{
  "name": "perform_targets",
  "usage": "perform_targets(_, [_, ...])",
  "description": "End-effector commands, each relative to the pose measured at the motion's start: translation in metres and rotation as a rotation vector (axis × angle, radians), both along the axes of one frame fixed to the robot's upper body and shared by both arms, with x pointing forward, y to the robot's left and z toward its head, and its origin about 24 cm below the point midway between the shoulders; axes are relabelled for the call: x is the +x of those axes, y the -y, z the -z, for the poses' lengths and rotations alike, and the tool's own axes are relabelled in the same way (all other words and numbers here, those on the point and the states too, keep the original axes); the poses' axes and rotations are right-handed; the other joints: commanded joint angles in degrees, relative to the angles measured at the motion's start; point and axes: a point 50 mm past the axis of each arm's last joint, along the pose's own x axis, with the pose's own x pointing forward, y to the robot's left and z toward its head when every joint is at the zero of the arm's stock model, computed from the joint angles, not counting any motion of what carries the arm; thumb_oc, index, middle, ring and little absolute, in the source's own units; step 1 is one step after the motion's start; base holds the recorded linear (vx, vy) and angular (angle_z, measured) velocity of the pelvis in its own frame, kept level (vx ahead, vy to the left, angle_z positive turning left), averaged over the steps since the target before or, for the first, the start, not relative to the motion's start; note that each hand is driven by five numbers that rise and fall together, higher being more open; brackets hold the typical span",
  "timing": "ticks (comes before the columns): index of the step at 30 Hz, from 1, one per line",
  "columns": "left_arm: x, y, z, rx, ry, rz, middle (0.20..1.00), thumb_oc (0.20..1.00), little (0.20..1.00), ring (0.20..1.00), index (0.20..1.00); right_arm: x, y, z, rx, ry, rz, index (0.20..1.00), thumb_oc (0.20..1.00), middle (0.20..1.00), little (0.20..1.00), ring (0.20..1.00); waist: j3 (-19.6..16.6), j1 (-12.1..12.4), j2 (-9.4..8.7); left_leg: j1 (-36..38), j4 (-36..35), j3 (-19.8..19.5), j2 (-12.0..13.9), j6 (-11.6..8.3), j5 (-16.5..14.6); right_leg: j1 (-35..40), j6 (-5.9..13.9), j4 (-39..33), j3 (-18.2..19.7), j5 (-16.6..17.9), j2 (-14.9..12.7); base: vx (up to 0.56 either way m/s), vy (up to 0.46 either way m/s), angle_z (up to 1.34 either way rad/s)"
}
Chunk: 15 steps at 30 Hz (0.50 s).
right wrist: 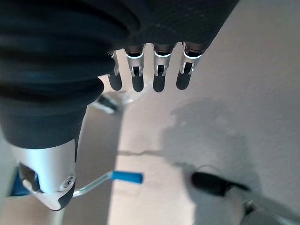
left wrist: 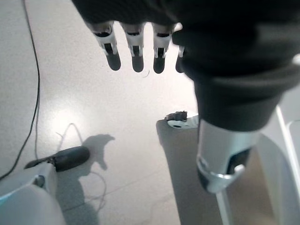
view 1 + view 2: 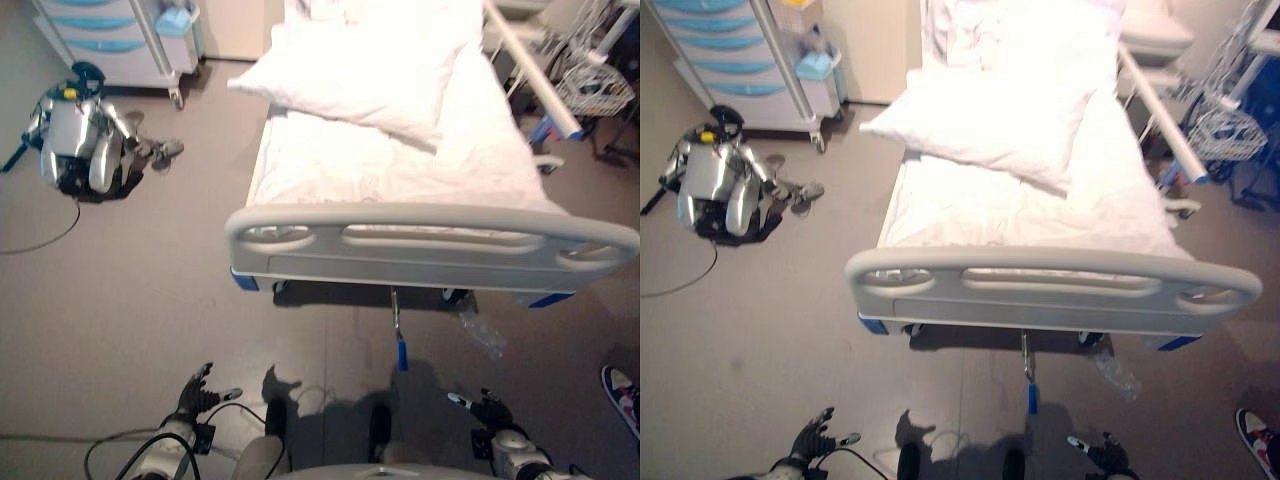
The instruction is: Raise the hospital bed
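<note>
Floor: grey (image 3: 150, 300), hospital bed (image 3: 400, 170) ahead.
Crank: blue-handled (image 3: 401, 352), untouched under footboard (image 3: 430, 240).
Left hand (image 3: 195, 392): fingers straight, empty.
Right hand (image 3: 480, 408): fingers straight, empty.

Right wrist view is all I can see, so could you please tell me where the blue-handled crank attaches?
Observer: The crank sticks out from under the middle of the bed's footboard, towards the robot.
Operator: Thanks. Is the left hand busy?
Observer: No, the left hand is open and empty, low on the crank's left.
Operator: Anything nearby to watch?
Observer: A person's shoe is at the right, beyond the right hand.
</note>
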Motion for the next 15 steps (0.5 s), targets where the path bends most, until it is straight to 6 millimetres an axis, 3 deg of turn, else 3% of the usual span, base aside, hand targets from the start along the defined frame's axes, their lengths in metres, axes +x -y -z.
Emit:
perform_targets(1, [0.009, 0.006, -0.001, 0.003, 0.03, -0.002, 1.0, 1.0, 1.0, 1.0, 1.0, 0.011, 0.008, -0.007, -0.018, 0.056, -0.002, 1.0, 1.0, 1.0, 1.0, 1.0, -0.02, -0.27, 1.72, 1.15, -0.32, -1.36, -1.09, 0.68, -0.77, 1.18, 3.38, 3.95, -0.28, -1.62, 0.74, 0.07, 0.041, -0.07])
perform_targets(10, [-0.01, 0.02, 0.011, -0.034, -0.015, -0.045, 1.0, 1.0, 1.0, 1.0, 1.0, -0.001, -0.007, -0.004, 0.018, 0.098, -0.025, 1.0, 1.0, 1.0, 1.0, 1.0, -3.38, -1.15, 2.14, 3.96, -1.37, -0.45, -1.06, 0.59, -1.36, 3.96, 3.55, 1.76, 0.52, -0.95, 0.54, 0.01, 0.032, -0.05])
perform_targets(15, [-0.01, 0.024, 0.012, -0.042, -0.012, -0.042, 1.0, 1.0, 1.0, 1.0, 1.0, 0.003, -0.01, -0.004, 0.029, 0.121, 0.012, 1.0, 1.0, 1.0, 1.0, 1.0, -3.83, -1.39, 2.34, 4.84, -1.37, 0.1, -1.0, 0.68, -1.67, 4.53, 3.48, 1.87, 0.87, -1.16, 0.53, 0.01, 0.018, -0.03])
